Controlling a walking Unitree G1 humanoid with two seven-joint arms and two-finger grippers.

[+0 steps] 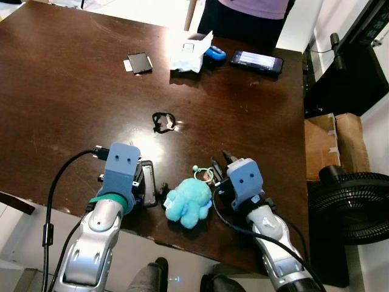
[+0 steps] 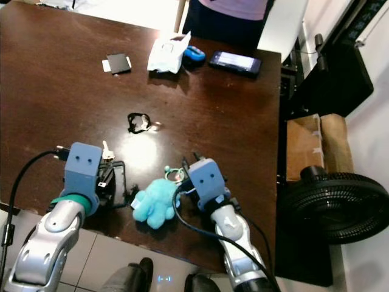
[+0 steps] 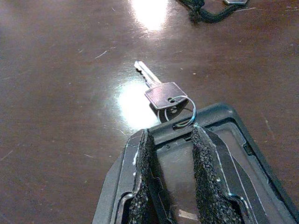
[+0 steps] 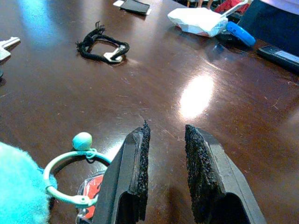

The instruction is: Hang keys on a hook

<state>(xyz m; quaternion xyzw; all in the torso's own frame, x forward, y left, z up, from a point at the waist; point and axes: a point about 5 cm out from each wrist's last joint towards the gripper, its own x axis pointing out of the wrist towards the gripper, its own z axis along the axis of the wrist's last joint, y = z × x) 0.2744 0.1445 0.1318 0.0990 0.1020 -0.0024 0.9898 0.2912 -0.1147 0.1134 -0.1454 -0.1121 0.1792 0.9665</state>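
- Keys flat on dark wood surface, near its front edge, silver blade and small ring touching end of black card holder.
- Card holder lying under left gripper; fingers slightly parted and resting across holder's clear window, not clamped on anything.
- Blue plush toy just beside holder, between the two grippers, with mint-green ring and bead at its top.
- Right gripper set down beside that ring, fingers a little apart and holding nothing, left finger close against ring's edge.
- Red-and-black tag partly seen under ring.
- Black cord loop with small pale piece, farther up surface, well apart from both grippers.
- Small black card, crumpled white paper, blue object and dark phone lined along far edge.
- Person in purple top standing behind far edge.
- Black fan and cardboard box on floor off robot's right side.
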